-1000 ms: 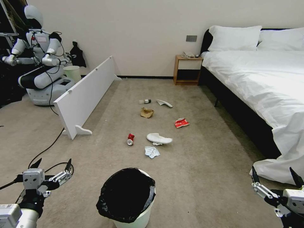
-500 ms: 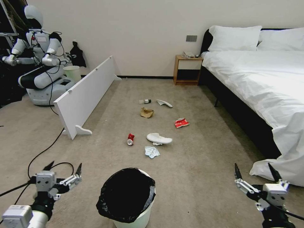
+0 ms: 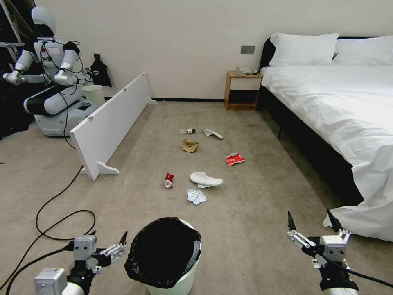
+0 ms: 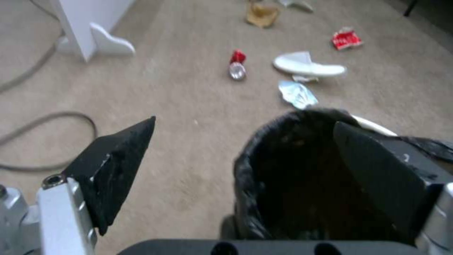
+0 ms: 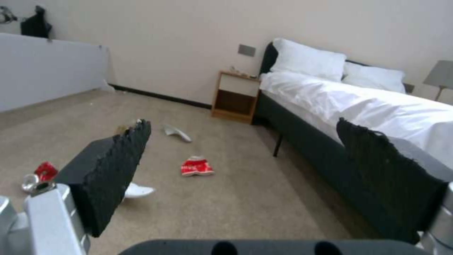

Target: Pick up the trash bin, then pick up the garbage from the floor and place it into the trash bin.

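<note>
The round white plastic trash bin with a black bag liner folded over its rim (image 3: 166, 256) stands upright on the beige-brown short-pile carpet floor (image 3: 254, 213), close in front of the robot, with its mouth facing up. The left gripper (image 3: 107, 246) hangs just beside the bin's left rim, its two black fingers spread apart; in the left wrist view one finger (image 4: 377, 177) lies over the bin mouth and the other is outside over carpet. The right gripper (image 3: 311, 223) is well apart from the bin on its right side, fingers also spread, holding nothing.

Bare carpet lies between the bin and the litter. Nearest is a crumpled pale tissue (image 3: 196, 196), then a white slipper (image 3: 205, 179) with its long axis across the view, and a crushed red can (image 3: 168, 180) with its axis pointing away from the robot. Farther are a red wrapper (image 3: 235, 159), a brown paper bag (image 3: 190, 145), a small clear bottle (image 3: 188, 131) and a second white slipper (image 3: 213, 133).

A long white board on feet (image 3: 108, 123) limits the room on the left, a bed with white sheets (image 3: 339, 106) on the right. A black cable (image 3: 57, 213) curls on the floor near the left gripper.
</note>
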You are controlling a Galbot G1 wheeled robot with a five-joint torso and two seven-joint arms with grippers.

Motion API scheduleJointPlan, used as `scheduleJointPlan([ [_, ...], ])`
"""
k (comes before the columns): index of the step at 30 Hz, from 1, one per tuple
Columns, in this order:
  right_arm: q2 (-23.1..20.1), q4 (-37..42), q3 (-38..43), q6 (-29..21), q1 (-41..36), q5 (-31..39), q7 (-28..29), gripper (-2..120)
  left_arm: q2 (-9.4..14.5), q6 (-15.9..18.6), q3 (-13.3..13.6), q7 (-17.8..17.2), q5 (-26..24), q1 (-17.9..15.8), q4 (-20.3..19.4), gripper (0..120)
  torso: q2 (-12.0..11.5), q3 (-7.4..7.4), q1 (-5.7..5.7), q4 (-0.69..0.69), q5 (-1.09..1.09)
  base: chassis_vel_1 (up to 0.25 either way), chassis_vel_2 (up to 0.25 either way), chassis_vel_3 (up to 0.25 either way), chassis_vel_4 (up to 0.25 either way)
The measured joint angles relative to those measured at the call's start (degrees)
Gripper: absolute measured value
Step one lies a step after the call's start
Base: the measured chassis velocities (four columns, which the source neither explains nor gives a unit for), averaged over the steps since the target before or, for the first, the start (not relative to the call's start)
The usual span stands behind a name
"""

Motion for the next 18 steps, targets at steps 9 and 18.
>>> scheduleJointPlan([
  [9, 1.60, -1.99, -1.46, 1.67, 0.64, -1.72, -1.71, 100, 0.76, 4.66, 2.15, -2.16, -3.86, -2.77, -0.11, 100, 0.00, 0.00, 0.00, 0.00, 0.00, 0.000, 0.000, 0.000, 0.000],
  [18, 2.34, -2.87, -2.12, 2.56, -0.03, -2.09, -3.18, 100, 1.45, 7.94, 4.27, -5.49, -4.51, -5.84, 1.88, 100, 0.00, 0.00, 0.00, 0.00, 0.00, 0.000, 0.000, 0.000, 0.000],
])
